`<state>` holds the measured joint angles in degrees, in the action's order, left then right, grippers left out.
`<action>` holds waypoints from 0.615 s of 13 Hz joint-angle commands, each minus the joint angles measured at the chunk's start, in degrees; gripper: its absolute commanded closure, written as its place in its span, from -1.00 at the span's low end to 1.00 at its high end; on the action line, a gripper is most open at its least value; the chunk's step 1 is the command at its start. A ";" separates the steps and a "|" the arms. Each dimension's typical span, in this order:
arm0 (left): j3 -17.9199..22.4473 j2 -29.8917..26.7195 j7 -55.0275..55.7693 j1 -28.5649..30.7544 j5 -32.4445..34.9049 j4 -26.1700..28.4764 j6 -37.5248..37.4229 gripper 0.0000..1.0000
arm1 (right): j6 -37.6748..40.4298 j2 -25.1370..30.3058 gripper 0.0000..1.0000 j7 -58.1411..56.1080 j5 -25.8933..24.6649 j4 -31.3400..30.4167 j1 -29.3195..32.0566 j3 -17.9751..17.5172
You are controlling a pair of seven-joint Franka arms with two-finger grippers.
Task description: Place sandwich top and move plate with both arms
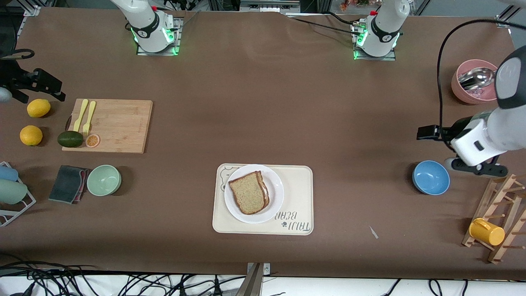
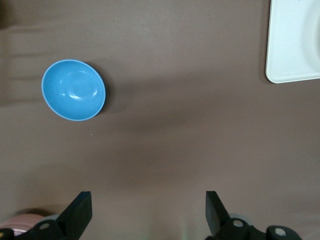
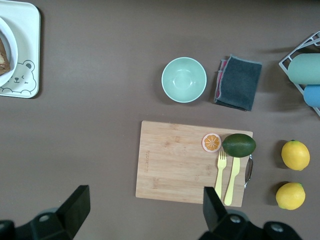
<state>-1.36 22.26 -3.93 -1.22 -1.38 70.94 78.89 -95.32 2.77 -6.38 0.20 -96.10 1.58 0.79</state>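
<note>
In the front view you see the sandwich top (image 1: 248, 192) lying on the plate (image 1: 274, 187), over another slice. The plate sits on the cream tray (image 1: 296, 197) at the tray's end toward the right arm, near the table's edge closest to the camera. The left gripper (image 1: 429, 132) hangs over bare table at the left arm's end, above the blue bowl (image 1: 430, 177). The right gripper (image 1: 35, 84) hangs at the right arm's end, over the lemons (image 1: 38, 107) beside the cutting board (image 1: 119, 125).

In the left wrist view your left gripper (image 2: 148, 212) stands wide open with nothing between its fingers; the blue bowl and a corner of the tray (image 2: 292, 45) show below.

In the right wrist view your right gripper (image 3: 145, 207) is likewise spread and empty, above the cutting board's edge.
</note>
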 commanded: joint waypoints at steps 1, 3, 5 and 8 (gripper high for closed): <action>-0.58 -7.73 0.15 2.18 1.73 7.79 0.65 -1.00 | 0.49 0.48 -1.00 0.58 0.77 0.03 0.35 -0.35; -0.40 -10.72 0.15 2.79 1.99 9.03 1.26 -1.00 | 0.49 0.48 -1.00 0.58 0.77 0.03 0.35 -0.35; -0.40 -17.12 0.15 2.63 2.08 18.21 9.21 -1.00 | 0.49 0.48 -1.00 0.58 0.77 0.03 0.35 -0.35; -0.58 -22.08 0.68 2.27 2.00 28.19 16.03 -1.00 | 0.57 0.48 -1.00 0.58 0.77 0.03 0.35 -0.35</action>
<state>-1.58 5.01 -3.85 1.33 -1.26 91.00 91.02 -95.31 2.77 -6.38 0.20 -96.09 1.58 0.77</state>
